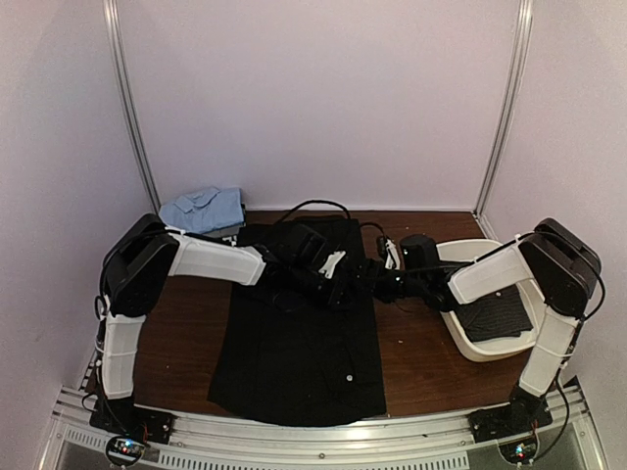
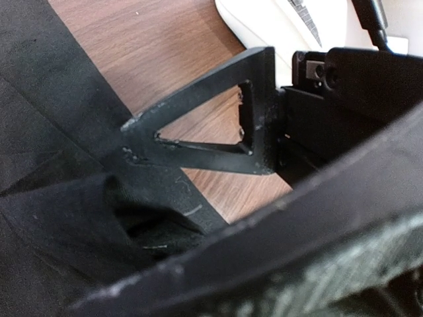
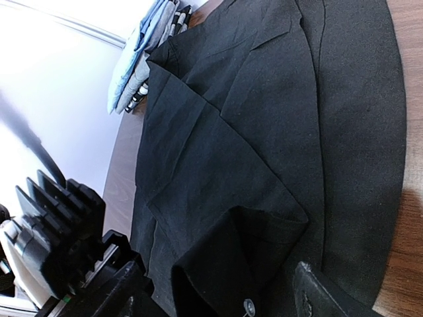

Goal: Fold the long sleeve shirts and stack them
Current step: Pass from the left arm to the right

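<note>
Brown worktop [image 1: 421, 352], white walls, and the black shirt [image 1: 304, 362] was laid flat down the middle.
The white tray [image 1: 460, 338] on the right held a folded dotted shirt [image 1: 495, 313]. The left tool [image 1: 333, 284] was clenched on what looked like a pinch of the black shirt. The right tool [image 1: 367, 277] hung wide open just beside it, holding nothing. I'd drag that fold low and straight and pin the crease with the open one.
</note>
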`<state>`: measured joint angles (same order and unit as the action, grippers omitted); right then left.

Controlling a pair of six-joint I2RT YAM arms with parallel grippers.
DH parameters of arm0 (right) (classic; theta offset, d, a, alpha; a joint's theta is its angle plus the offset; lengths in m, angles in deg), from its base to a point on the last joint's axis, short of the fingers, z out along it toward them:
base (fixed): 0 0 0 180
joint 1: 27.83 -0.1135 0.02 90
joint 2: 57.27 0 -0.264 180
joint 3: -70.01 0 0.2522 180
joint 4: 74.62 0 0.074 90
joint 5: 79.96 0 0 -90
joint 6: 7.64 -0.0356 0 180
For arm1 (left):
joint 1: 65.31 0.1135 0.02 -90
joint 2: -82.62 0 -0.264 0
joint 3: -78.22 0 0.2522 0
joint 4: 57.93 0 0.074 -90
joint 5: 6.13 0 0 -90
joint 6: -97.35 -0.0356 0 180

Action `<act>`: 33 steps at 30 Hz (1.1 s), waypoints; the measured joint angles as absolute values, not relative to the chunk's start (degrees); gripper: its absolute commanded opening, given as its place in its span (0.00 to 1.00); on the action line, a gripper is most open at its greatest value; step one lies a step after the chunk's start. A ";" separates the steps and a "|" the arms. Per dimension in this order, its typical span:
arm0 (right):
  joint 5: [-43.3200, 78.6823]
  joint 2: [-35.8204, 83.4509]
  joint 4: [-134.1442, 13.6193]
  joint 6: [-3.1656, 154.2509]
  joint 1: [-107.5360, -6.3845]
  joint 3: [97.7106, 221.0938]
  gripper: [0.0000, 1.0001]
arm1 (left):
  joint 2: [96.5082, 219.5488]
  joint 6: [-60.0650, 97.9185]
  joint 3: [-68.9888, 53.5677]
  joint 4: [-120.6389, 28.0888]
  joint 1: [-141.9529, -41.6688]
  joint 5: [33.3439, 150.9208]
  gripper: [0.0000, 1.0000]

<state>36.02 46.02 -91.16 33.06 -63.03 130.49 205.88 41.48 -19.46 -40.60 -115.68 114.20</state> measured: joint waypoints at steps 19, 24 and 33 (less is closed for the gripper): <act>35.43 46.06 -82.94 41.41 -63.27 132.96 0.49 | 205.88 40.80 -20.55 -39.48 -115.68 114.15 0.00; 35.23 46.65 -81.74 42.20 -63.49 133.81 0.31 | 205.88 40.38 -20.88 -38.89 -115.68 113.78 0.00; 34.97 47.35 -79.43 43.48 -63.49 135.16 0.02 | 205.58 39.95 -21.45 -34.89 -115.68 109.59 0.18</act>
